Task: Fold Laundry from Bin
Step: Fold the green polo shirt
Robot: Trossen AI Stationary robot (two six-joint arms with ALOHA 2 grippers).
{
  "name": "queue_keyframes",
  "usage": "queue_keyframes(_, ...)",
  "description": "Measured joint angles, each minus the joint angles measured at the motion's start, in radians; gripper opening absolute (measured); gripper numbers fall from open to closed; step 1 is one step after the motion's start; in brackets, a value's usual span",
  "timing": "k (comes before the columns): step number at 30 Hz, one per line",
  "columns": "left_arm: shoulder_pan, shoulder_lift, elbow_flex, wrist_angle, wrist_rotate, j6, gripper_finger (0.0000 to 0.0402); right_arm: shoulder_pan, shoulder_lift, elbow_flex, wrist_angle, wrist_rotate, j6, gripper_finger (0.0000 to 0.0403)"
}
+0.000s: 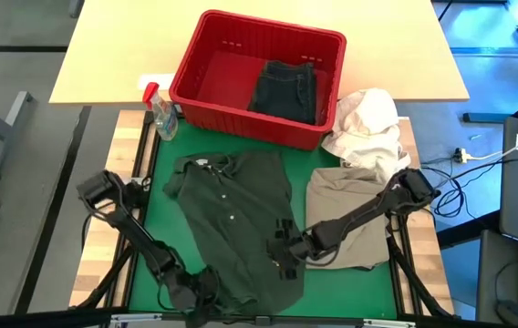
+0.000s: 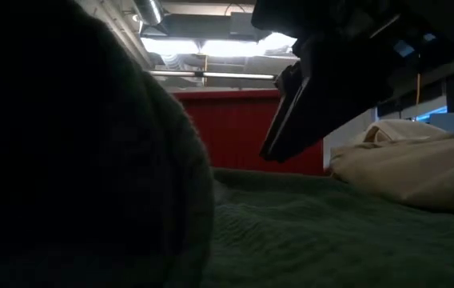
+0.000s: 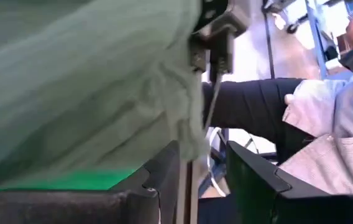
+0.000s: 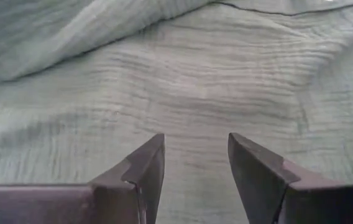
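Observation:
A dark grey-green button shirt (image 1: 236,214) lies spread on the green mat; its crinkled cloth fills the right wrist view (image 4: 183,74). My left gripper (image 1: 195,290) is at the shirt's near left corner, by the table's near edge, open at the shirt. My right gripper (image 1: 284,248) is open just above the shirt's right edge, fingers (image 4: 142,165) slanting down; it also shows in the low view (image 2: 291,120). The red basket (image 1: 241,109) stands at the far side with a dark garment (image 1: 286,89) inside. A folded khaki garment (image 1: 346,214) lies on the mat at the right. My left gripper is open at an edge of the shirt near its near left corner (image 3: 186,146). The cloth runs down between the two fingers and drapes over neither of them. That part is raised off the green mat (image 3: 71,180); one layer or several, I cannot tell.
A white cloth bundle (image 1: 368,128) lies beside the basket's right end. A small clear spray bottle with a red top (image 1: 160,114) stands left of the basket. A person in a light shirt and dark trousers (image 3: 257,109) shows beyond the table. A pale wooden table (image 1: 131,46) lies behind.

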Motion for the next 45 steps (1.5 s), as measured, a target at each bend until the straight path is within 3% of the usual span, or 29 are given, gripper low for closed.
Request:
queue_keyframes(8, -0.002, 0.105, 0.058, -0.03, -0.166, 0.127, 0.0123, 0.008, 0.064, 0.001, 0.021, 0.057, 0.036, 0.0177)
queue_keyframes(16, -0.05, 0.1, 0.063, -0.119, 0.146, -0.048, 0.0123, 0.022, 0.124, 0.009, -0.125, 0.051, 0.06, 0.0177)
queue_keyframes(18, -0.071, 0.086, 0.061, -0.13, 0.183, -0.106, 0.0123, 0.023, 0.122, 0.009, -0.165, 0.073, 0.06, 0.0177)
queue_keyframes(28, -0.173, 0.033, 0.057, -0.262, 0.246, -0.33, 0.0122, 0.021, 0.122, 0.004, -0.237, 0.126, 0.052, 0.0177)
queue_keyframes(35, -0.278, -0.064, 0.054, -0.512, 0.307, -0.563, 0.0099, 0.021, 0.119, 0.004, -0.31, 0.167, 0.053, 0.0177)
queue_keyframes(38, -0.3, -0.099, 0.054, -0.543, 0.243, -0.612, 0.0088, 0.021, 0.095, 0.01, -0.319, 0.16, 0.053, 0.0177)
queue_keyframes(41, -0.289, -0.155, 0.069, -0.506, 0.011, -0.558, 0.0078, 0.021, 0.067, 0.037, -0.342, 0.14, 0.051, 0.0177)
queue_keyframes(43, -0.268, -0.177, 0.088, -0.45, -0.202, -0.453, 0.0074, 0.025, 0.047, 0.063, -0.322, 0.117, 0.051, 0.0177)
queue_keyframes(45, -0.245, -0.171, 0.098, -0.393, -0.322, -0.33, 0.0071, 0.03, 0.019, 0.081, -0.256, 0.103, 0.051, 0.0177)
